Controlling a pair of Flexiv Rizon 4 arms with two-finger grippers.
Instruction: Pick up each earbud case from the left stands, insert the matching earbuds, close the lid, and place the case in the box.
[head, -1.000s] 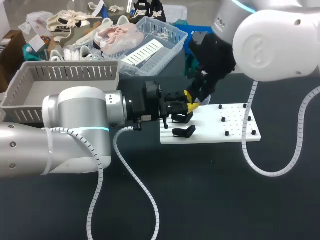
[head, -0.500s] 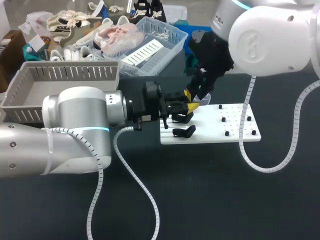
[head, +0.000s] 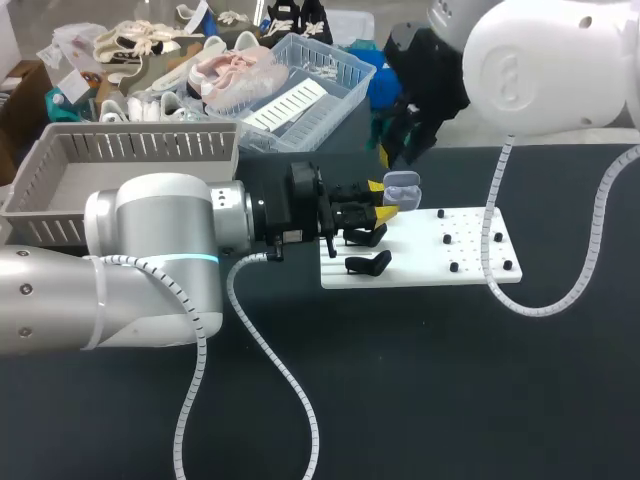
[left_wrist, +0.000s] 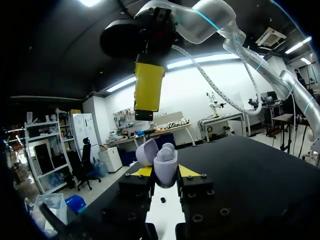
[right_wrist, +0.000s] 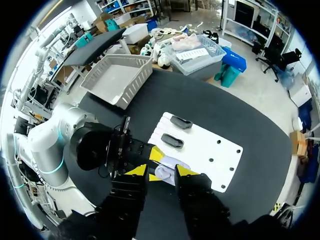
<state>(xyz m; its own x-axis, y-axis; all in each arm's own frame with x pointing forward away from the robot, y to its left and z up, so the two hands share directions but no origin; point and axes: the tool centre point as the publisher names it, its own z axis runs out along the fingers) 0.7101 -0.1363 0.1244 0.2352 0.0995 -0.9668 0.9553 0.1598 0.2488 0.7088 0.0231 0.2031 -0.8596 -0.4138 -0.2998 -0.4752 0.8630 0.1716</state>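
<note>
**Left wrist view: open earbud case (left_wrist: 165, 162) grasped in the left claw (left_wrist: 165, 171)**

Both yellow tips of the left claw press the lavender case's lower shell from opposite sides. They hold it in the air above the white stand board (head: 440, 255). The lid (left_wrist: 146, 151) is tipped back on its hinge. A rounded bump sits in the shell, possibly an earbud, though I cannot tell.

The right claw (right_wrist: 162, 171) hangs well above the case, fingers apart and holding nothing; the case shows far below through the gap. Two dark oval pieces (head: 367, 263) lie on the board, and I cannot tell whether they are stands or cases. The grey box (head: 140, 127) stands on the table (head: 400, 400), off to the left arm's far side.

The case looks small, light and rigid, with a smooth rounded shell that would likely slip under a careless pinch. The hinge is probably its weak spot. The best hold is low on the shell's sides, below the seam, so the lid swings free. A gentle push on the lid's crown should close it.
</note>
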